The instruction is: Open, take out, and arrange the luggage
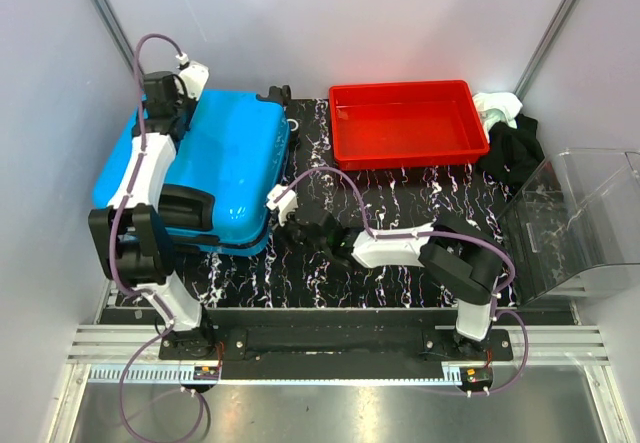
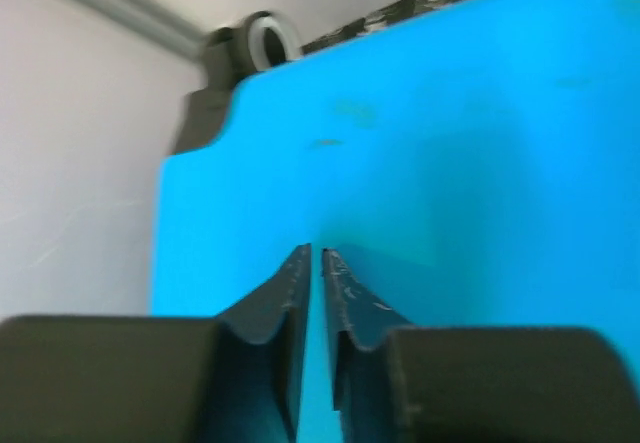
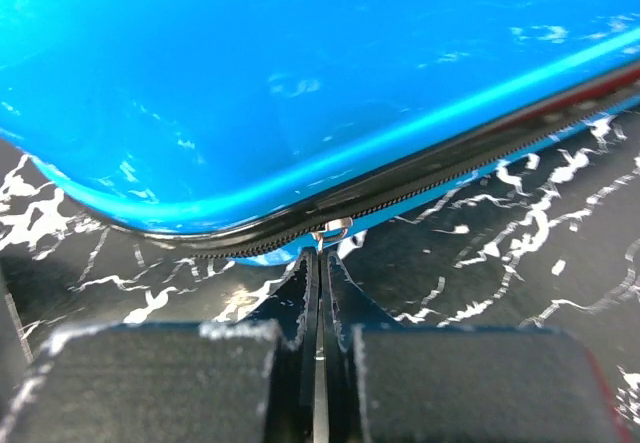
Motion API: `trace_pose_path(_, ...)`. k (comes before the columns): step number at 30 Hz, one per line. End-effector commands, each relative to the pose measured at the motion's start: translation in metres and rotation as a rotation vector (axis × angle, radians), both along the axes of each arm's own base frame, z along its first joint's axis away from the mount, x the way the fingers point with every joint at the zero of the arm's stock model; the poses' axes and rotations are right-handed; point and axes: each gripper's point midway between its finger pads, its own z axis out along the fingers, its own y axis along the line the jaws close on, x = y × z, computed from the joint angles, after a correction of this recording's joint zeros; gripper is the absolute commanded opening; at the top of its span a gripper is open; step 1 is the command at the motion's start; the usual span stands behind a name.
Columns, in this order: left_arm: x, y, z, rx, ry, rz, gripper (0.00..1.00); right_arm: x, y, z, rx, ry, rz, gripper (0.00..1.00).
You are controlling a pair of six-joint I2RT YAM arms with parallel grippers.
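luggage (image 1: 225,168): lay closed, far left on table (image 1: 400,263).
right hand (image 3: 318,263): pinched zipper pull (image 3: 333,229), likely to unzip.
left hand (image 2: 315,273): nearly closed, empty, over shell.

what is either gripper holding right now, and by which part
The right gripper is shut on the zipper pull at the luggage's near corner. The left gripper holds nothing; its nearly closed fingers hover over the blue shell.
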Motion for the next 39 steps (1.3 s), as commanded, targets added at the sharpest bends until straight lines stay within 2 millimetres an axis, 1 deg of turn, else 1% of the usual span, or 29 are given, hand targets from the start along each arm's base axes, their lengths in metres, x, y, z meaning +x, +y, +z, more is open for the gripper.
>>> trace_pose_path(1,-0.065,-0.013,-0.038,-0.155,0.233,-0.045,0.27,-0.021,0.034,0.029,0.082,0.014,0.129,0.0)
trace_pose_path(3,-0.077,-0.015,-0.027,-0.141,0.227,-0.065,0.35,-0.016,0.032,0.03,0.075,0.004,0.106,0.0)
trace_pose_path(4,-0.086,-0.014,-0.02,-0.132,0.226,-0.071,0.38,-0.015,0.031,0.031,0.077,0.001,0.101,0.0)
trace_pose_path(5,-0.094,-0.018,-0.004,-0.128,0.199,-0.089,0.39,-0.013,0.028,0.03,0.08,0.001,0.096,0.0)
trace_pose_path(6,-0.103,-0.019,0.002,-0.122,0.201,-0.095,0.41,-0.013,0.026,0.03,0.082,0.005,0.092,0.0)
trace_pose_path(7,-0.109,-0.021,0.007,-0.101,0.2,-0.12,0.46,-0.012,0.024,0.031,0.086,0.003,0.092,0.0)
trace_pose_path(8,-0.119,-0.028,0.018,-0.092,0.184,-0.159,0.48,-0.012,0.023,0.03,0.092,0.008,0.09,0.0)
trace_pose_path(9,-0.134,-0.034,0.011,-0.086,0.231,-0.196,0.5,-0.011,0.021,0.03,0.092,0.007,0.089,0.0)
trace_pose_path(11,-0.154,-0.049,0.005,-0.059,0.272,-0.305,0.55,-0.01,0.018,0.03,0.087,0.001,0.088,0.0)
trace_pose_path(12,-0.18,-0.057,-0.004,-0.066,0.324,-0.354,0.56,-0.01,0.017,0.029,0.084,0.0,0.089,0.0)
trace_pose_path(13,-0.191,-0.061,-0.007,-0.027,0.337,-0.423,0.58,-0.011,0.017,0.028,0.081,0.0,0.092,0.0)
trace_pose_path(14,-0.203,-0.071,-0.009,-0.031,0.34,-0.486,0.62,-0.011,0.016,0.027,0.079,0.0,0.091,0.0)
trace_pose_path(15,-0.225,-0.077,-0.007,-0.02,0.344,-0.533,0.64,-0.009,0.015,0.027,0.079,0.001,0.089,0.0)
trace_pose_path(16,-0.236,-0.081,-0.014,0.018,0.359,-0.601,0.66,-0.01,0.015,0.022,0.072,0.007,0.094,0.0)
trace_pose_path(17,-0.245,-0.088,-0.013,0.021,0.352,-0.659,0.68,-0.01,0.015,0.022,0.073,0.008,0.096,0.0)
trace_pose_path(18,-0.262,-0.094,-0.016,0.02,0.381,-0.705,0.69,-0.011,0.016,0.021,0.073,0.011,0.1,0.0)
trace_pose_path(19,-0.27,-0.097,-0.011,0.067,0.36,-0.764,0.7,-0.011,0.017,0.019,0.072,0.013,0.105,0.0)
trace_pose_path(20,-0.277,-0.102,-0.009,0.072,0.356,-0.808,0.7,-0.012,0.018,0.02,0.077,0.019,0.107,0.0)
trace_pose_path(21,-0.292,-0.105,-0.014,0.094,0.399,-0.87,0.71,-0.012,0.018,0.018,0.077,0.022,0.111,0.0)
trace_pose_path(23,-0.307,-0.106,-0.017,0.118,0.45,-0.938,0.71,-0.014,0.019,0.018,0.083,0.027,0.115,0.0)
trace_pose_path(24,-0.319,-0.105,-0.023,0.135,0.504,-0.987,0.7,-0.014,0.019,0.017,0.085,0.03,0.115,0.0)
trace_pose_path(26,-0.32,-0.097,-0.033,0.152,0.568,-0.982,0.7,-0.014,0.019,0.018,0.094,0.03,0.113,0.0)
trace_pose_path(28,-0.311,-0.087,-0.038,0.195,0.582,-0.954,0.71,-0.014,0.019,0.016,0.092,0.03,0.113,0.0)
trace_pose_path(29,-0.303,-0.083,-0.039,0.219,0.566,-0.942,0.7,-0.014,0.019,0.016,0.093,0.031,0.113,0.0)
trace_pose_path(32,-0.289,-0.077,-0.038,0.282,0.52,-0.931,0.7,-0.013,0.02,0.015,0.087,0.031,0.114,0.0)
trace_pose_path(35,-0.284,-0.074,-0.036,0.34,0.489,-0.948,0.7,-0.013,0.02,0.016,0.087,0.027,0.115,0.0)
trace_pose_path(36,-0.283,-0.073,-0.039,0.357,0.491,-0.953,0.7,-0.013,0.021,0.016,0.088,0.025,0.115,0.0)
trace_pose_path(39,-0.28,-0.06,-0.047,0.396,0.546,-0.925,0.66,-0.012,0.021,0.015,0.086,0.022,0.113,0.0)
